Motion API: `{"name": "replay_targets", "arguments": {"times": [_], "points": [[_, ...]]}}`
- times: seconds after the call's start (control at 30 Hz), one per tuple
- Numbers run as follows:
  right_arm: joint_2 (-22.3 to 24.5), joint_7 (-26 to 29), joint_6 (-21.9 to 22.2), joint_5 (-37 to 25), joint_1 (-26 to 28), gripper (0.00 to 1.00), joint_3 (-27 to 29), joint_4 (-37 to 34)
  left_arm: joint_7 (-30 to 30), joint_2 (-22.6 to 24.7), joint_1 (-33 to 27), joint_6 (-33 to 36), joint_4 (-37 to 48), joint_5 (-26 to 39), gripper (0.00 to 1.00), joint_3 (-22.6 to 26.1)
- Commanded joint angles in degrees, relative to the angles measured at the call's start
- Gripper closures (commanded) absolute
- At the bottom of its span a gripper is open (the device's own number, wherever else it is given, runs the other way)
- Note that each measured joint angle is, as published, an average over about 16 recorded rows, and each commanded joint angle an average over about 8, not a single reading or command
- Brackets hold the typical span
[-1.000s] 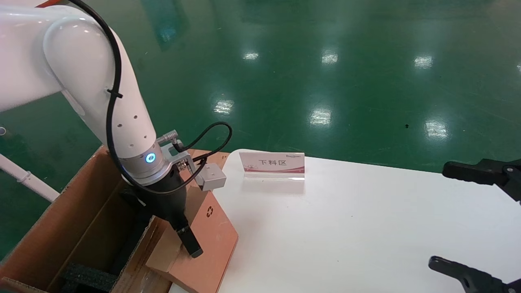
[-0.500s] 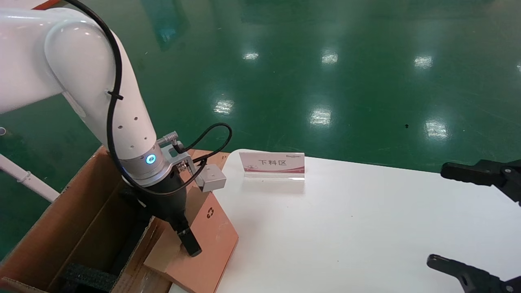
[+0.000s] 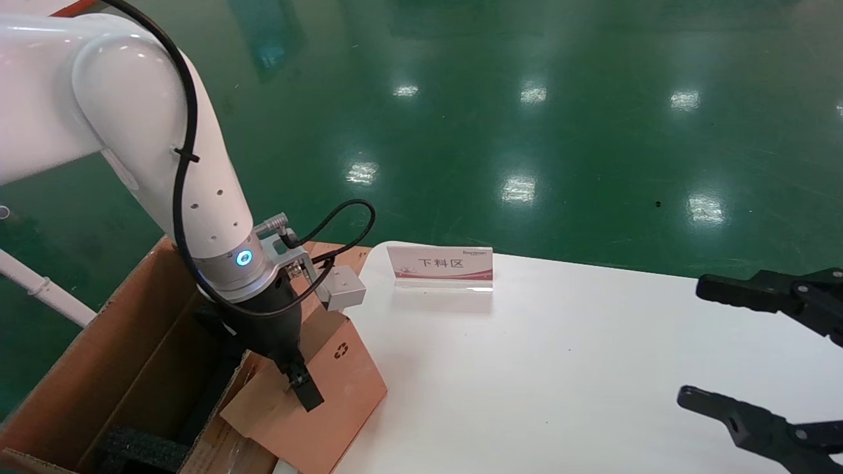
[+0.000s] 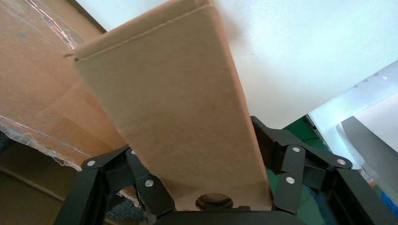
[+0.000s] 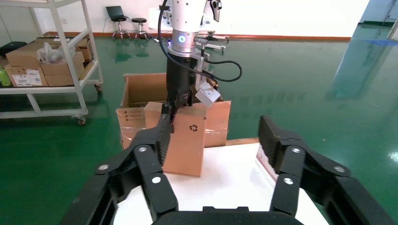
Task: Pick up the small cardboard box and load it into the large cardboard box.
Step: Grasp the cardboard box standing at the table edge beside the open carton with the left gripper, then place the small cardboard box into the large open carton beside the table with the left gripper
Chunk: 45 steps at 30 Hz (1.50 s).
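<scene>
The small cardboard box (image 3: 336, 382), plain brown with a black recycling symbol, stands on edge and tilted at the table's left edge. My left gripper (image 3: 299, 385) is shut on it from above, one finger (image 3: 308, 395) on its front face. In the left wrist view the box (image 4: 173, 108) fills the gap between the jaws of the left gripper (image 4: 192, 140). The large cardboard box (image 3: 125, 342) stands open just left of it, with black foam (image 3: 141, 447) inside. The right wrist view shows the small box (image 5: 185, 140) in front of the large box (image 5: 133, 101). My right gripper (image 3: 708, 345) hangs open over the table's right side.
A white table (image 3: 560, 368) carries a small red and white sign (image 3: 440, 266) near its far edge. The green floor lies beyond it. The large box's taped flap (image 4: 33, 84) lies beside the small box. A shelf cart (image 5: 51, 56) with cartons stands far behind.
My left gripper has closed in on the small box. My right gripper has moved a little to the left.
</scene>
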Motion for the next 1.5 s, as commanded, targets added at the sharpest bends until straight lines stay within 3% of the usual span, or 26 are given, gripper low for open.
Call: {"name": "replay_targets", "arguments": {"times": [0.03,0.33,0.8,0.93,1.1,1.13,1.37,1.4,1.5], "points": [[0.0,0.0,0.0,0.0,0.0,1.0,0.0,0.0,0.02,0.0,0.04,-0.02,0.03,0.03,1.0,0.02],[0.0,-0.01,0.0,0.0,0.01,1.0,-0.02,-0.02,-0.71,-0.66,-3.3,0.77,-0.97,-0.14,1.0,-0.88],[0.01,-0.04,0.0,0.03,0.04,1.0,-0.07,-0.05,-3.42,1.14,-22.92,9.73,-1.44,0.7,1.0,-5.11],[0.02,-0.05,0.01,0.04,0.04,1.0,-0.08,-0.05,-3.3,2.69,-27.28,13.06,1.26,2.06,1.0,-3.35],[0.02,-0.06,0.01,0.05,0.04,1.0,-0.1,-0.05,-3.09,3.4,-31.39,14.25,3.17,1.82,1.0,2.43],[0.03,-0.06,0.01,0.06,0.04,0.94,-0.1,-0.05,-3.09,3.32,-32.04,14.29,3.29,1.4,1.0,3.9],[0.04,-0.07,0.02,0.07,0.05,0.07,-0.13,-0.05,-3.14,1.36,-34.55,13.89,3.61,-2.0,1.0,14.12],[0.04,-0.08,0.03,0.08,0.05,0.0,-0.13,-0.05,-3.05,0.9,-34.67,13.74,3.76,-2.23,1.0,15.38],[0.04,-0.08,0.03,0.08,0.05,0.0,-0.14,-0.05,-2.51,-0.79,-34.58,13.21,4.44,-2.65,1.0,18.46]]}}
